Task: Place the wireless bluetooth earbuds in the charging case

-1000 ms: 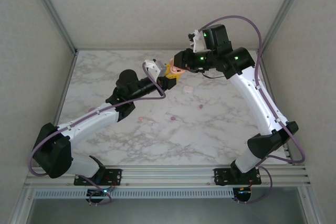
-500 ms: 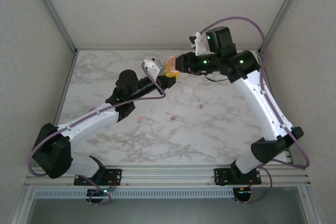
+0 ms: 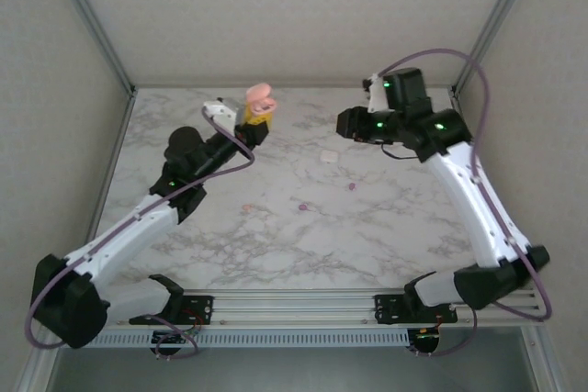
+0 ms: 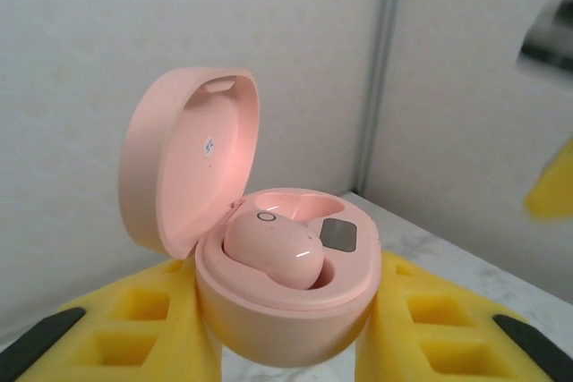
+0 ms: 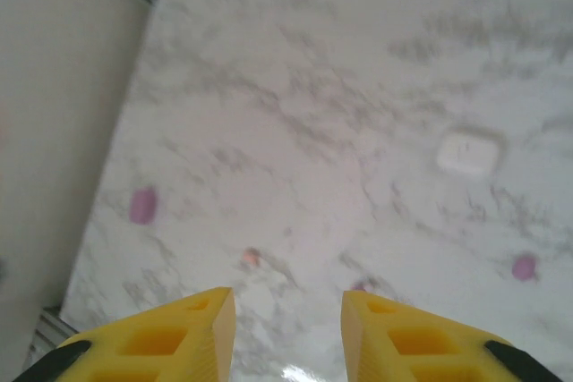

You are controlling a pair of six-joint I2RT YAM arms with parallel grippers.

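Right, the left gripper [image 3: 256,115] is clamped on the pink charging case [image 4: 286,310], lid flipped up, raised off the table [image 3: 276,227]. One pink earbud [image 4: 271,248] sits inside the case, and the socket beside it looks empty. Well apart from the case, the right gripper [image 5: 286,310] hangs with jaws apart and nothing between them. A small pink piece [image 5: 251,258] lies on the marble, possibly the mate. The danger is that rounded shell: tilt or bump the case and the seated bud could spill out.

A robot test cell: a marble-patterned table [image 3: 276,245] boxed in by plain white panels [image 3: 294,16] and aluminium framing [image 3: 92,18]
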